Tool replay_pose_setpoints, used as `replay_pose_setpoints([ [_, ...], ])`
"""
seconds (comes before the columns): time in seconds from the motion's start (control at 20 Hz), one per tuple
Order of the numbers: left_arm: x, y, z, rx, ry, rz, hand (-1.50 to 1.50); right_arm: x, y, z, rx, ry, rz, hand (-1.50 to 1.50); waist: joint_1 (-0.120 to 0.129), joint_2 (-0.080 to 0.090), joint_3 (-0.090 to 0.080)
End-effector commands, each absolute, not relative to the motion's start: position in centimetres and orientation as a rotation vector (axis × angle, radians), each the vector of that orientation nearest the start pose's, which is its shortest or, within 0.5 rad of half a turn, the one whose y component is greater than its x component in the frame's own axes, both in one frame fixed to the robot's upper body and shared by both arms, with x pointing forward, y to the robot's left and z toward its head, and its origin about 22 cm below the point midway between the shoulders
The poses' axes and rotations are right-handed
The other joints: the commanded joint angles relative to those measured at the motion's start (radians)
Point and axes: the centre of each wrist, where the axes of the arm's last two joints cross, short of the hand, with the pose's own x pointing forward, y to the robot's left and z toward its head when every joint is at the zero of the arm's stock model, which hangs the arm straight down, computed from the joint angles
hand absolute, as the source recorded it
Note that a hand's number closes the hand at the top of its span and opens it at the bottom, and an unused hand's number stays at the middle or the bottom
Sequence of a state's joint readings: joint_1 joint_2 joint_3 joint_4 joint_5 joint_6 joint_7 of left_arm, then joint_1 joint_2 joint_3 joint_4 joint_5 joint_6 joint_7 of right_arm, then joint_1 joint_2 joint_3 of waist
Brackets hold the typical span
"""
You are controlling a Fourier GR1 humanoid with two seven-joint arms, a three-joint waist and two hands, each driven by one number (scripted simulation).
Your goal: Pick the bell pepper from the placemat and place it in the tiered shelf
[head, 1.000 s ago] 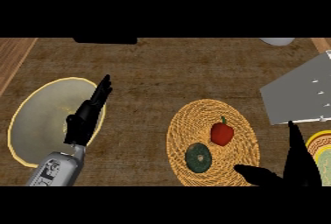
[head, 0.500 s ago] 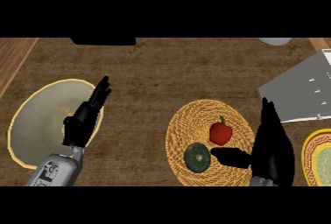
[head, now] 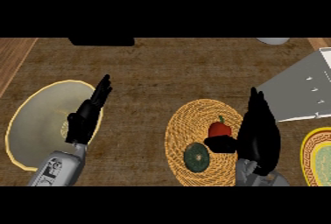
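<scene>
A red bell pepper [head: 220, 128] with a green stem lies on the round woven placemat [head: 187, 127], right of centre. A dark green round vegetable [head: 196, 156] sits on the same mat, lower left of the pepper. My right hand [head: 258, 131] stands just right of the pepper, fingers straight and pointing up the view, thumb reaching under the pepper's lower edge. It is open and holds nothing. The grey tiered shelf [head: 304, 89] is at the upper right. My left hand [head: 87, 116] rests open over the cream plate.
A cream plate [head: 35, 118] with a yellow rim lies at the left. A yellow patterned plate [head: 318, 155] shows at the right edge. A dark object [head: 102, 41] and a pale bowl [head: 272, 40] sit at the far edge.
My right hand has moved up and left from the lower right corner to stand beside the pepper, its thumb now near the pepper. The left hand stayed still.
</scene>
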State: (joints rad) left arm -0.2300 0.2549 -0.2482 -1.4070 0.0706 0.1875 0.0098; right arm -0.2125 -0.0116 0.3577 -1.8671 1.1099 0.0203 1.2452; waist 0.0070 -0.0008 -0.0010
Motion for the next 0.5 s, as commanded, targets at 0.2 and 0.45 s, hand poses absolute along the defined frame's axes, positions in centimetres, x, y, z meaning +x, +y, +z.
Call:
replay_pose_setpoints([
  [0.2,28.6,22.7,2.5,0.097,-1.568,-0.276,0.0,26.3,-11.3,11.4,-1.05,-0.751,0.239,-1.5,0.01,0.0,0.0],
  [0.45,28.0,22.3,1.0,0.104,-1.584,-0.275,0.0,26.6,-11.8,11.2,-1.044,-0.734,0.217,-1.5,0.003,0.001,0.0],
])
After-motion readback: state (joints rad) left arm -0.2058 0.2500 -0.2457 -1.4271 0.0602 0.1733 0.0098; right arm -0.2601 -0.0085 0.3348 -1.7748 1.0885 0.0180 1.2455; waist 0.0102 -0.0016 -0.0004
